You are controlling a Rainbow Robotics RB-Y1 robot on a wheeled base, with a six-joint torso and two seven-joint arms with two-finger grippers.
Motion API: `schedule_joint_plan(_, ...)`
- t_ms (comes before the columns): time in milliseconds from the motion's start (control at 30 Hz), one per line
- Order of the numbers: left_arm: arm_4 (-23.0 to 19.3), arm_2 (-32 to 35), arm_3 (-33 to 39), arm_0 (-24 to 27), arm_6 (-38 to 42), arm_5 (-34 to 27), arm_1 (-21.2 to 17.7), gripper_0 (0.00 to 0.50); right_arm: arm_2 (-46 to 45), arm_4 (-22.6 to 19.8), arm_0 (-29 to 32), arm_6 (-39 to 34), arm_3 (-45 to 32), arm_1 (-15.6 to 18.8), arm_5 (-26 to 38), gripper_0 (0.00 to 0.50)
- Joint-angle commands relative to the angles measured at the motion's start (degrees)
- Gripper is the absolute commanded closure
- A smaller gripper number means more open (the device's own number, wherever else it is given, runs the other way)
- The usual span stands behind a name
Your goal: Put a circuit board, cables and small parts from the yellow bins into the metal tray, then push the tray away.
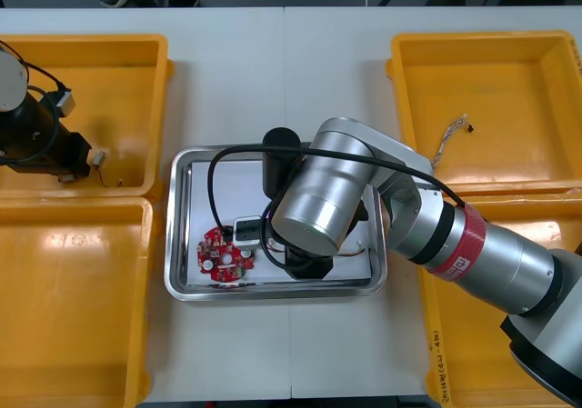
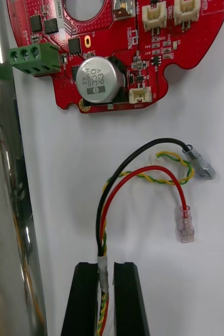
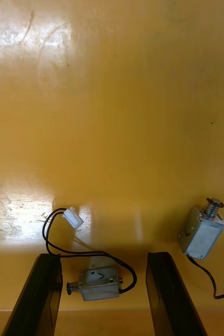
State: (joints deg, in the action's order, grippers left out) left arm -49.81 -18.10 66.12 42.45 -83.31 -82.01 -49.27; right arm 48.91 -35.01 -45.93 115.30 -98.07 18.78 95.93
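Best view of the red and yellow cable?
Right wrist: the red and yellow cable, between the right gripper's opening fingers, lies on the metal tray. Front: the arm covers most. Left wrist: left gripper open in a yellow bin.

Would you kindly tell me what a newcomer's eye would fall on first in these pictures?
First comes the right claw over the metal tray, opening around a red and yellow cable whose loose ends lie just short of the round red circuit board on the tray's white inside. Next comes the left claw, open in the far left yellow bin, with a small metal part lying between its fingers.
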Motion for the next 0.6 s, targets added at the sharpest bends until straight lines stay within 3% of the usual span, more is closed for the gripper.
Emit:
schedule_joint_plan(33, -0.28, -0.44, -0.03, 1.85, -2.56, 0.01, 0.67, 0.032, 0.84, -0.23, -2.5, 2.65, -0.55, -1.2, -0.48, 0.189)
schedule_joint_plan(100, -0.11, -0.36, -0.12, 1.85, -2.47, -0.08, 0.58, 0.033, 0.75, -0.32, -2.5, 2.74, -0.55, -1.2, -0.48, 0.117)
schedule_joint_plan(267, -0.11, -0.44, -0.73, 1.67, -2.38, -0.25, 0.58, 0.033, 0.75, -0.67, -2.59, 3.0, -0.55, -1.03, -0.31, 0.011)
schedule_joint_plan(600, 0.16, -0.44, -0.73, 0.18, -2.21, -0.25, 0.58, 0.033, -2.68, -3.49, -3.21, 2.92, -1.78, -0.94, 3.47, 0.0)
